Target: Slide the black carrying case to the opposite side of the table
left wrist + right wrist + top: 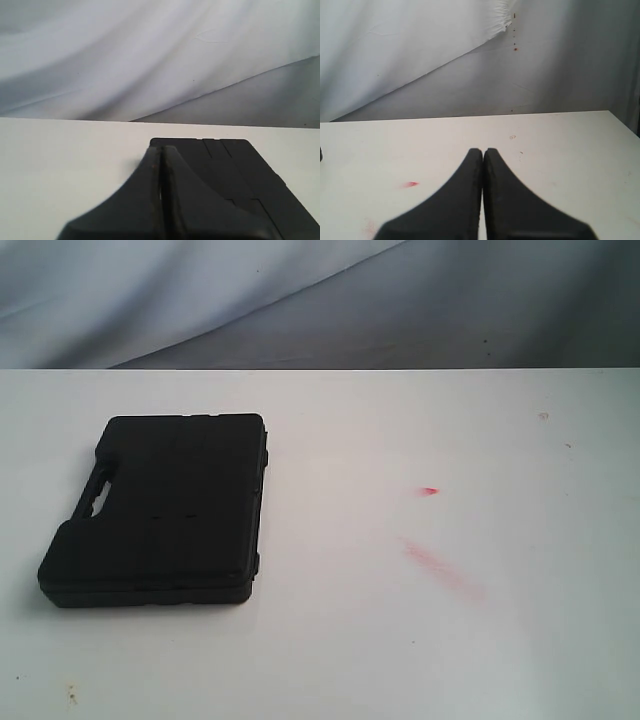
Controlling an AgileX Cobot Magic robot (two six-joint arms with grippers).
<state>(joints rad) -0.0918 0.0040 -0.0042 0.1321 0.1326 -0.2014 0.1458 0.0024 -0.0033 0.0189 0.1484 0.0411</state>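
The black case (160, 510) lies flat on the left part of the white table (420, 640), with its handle slot in the left edge. Neither arm shows in the exterior view. In the left wrist view the case (240, 175) lies just beyond my left gripper (162, 149), whose two black fingers are pressed together with nothing between them. My right gripper (483, 151) is shut too and empty, over bare table (560, 150). A sliver of the case (321, 154) shows at that view's edge.
Red smears (440, 565) and a small red mark (430, 491) stain the table right of centre; the mark (410, 184) shows again in the right wrist view. A grey-white cloth backdrop (300, 300) hangs behind the table's far edge.
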